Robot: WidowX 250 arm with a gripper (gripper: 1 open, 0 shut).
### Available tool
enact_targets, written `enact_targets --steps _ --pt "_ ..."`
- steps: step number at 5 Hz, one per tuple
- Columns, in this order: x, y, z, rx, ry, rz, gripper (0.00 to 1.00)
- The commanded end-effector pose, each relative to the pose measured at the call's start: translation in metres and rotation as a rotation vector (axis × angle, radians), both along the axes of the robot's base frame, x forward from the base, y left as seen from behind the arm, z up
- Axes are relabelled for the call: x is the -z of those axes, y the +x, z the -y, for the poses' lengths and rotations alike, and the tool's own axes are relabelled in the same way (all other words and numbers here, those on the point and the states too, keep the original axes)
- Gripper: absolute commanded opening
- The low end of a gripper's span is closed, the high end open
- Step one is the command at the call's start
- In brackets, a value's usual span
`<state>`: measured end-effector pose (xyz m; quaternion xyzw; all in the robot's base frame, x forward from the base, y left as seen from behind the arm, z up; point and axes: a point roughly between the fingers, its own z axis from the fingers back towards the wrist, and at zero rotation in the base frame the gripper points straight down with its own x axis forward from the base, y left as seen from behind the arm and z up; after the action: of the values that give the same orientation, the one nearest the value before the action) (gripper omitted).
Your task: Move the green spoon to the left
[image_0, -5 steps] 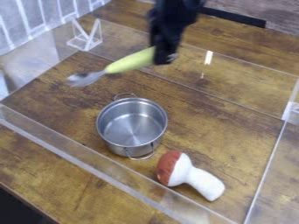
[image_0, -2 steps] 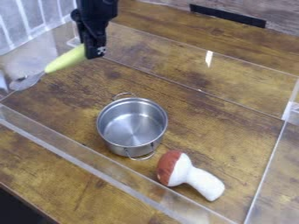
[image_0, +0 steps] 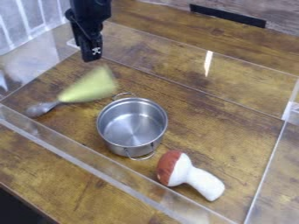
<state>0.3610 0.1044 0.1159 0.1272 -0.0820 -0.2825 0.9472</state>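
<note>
- My pincer [image_0: 90, 54] hangs over the far left part of the table, pointing mostly down. Its dark fingers stand apart and nothing is between them, so I read it as open and empty.
- Just below it and toward me lies the green spoon [image_0: 82, 90]. It is no longer gripped and is clear of the fingers.
- The spoon shows as a smeared streak, so I judge it is dropping or settling rather than at rest. I cannot tell whether it is already flat on the wood.
- What I can make out is a thick, pale yellow-green handle, blurred wide at the end nearer the pot. A thinner grey stretch runs down-left to the small metal bowl by the left wall of the clear tray [image_0: 47, 140].
- It lies slantwise, handle end up-right and bowl end down-left. It sits just up-left of the steel pot [image_0: 132, 125]; I cannot say whether the handle touches the rim.
- The spoon is now in the left part of the workspace, left of the pot and well apart from the mushroom toy [image_0: 187, 176] at the near right.
- As I judge it, carrying and letting go are done. What is left is for the spoon to come to rest and for me to lift the arm clear.
- One risk I see is that a thick rounded handle may roll or slide on landing. I would check its resting place.
</note>
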Motion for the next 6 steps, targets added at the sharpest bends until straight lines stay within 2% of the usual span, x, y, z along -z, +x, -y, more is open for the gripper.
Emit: enact_targets --steps 1,2,3,6 --pt "-0.039 0.005 0.008 0.022 0.021 0.107 0.0" --pt "-0.024 -0.001 -0.003 0.07 0.007 0.098 1.0" --pt "-0.008 -0.006 -0.013 0.127 -0.011 0.089 1.0" --pt "0.052 -0.019 -0.031 0.214 -0.065 0.06 1.0"
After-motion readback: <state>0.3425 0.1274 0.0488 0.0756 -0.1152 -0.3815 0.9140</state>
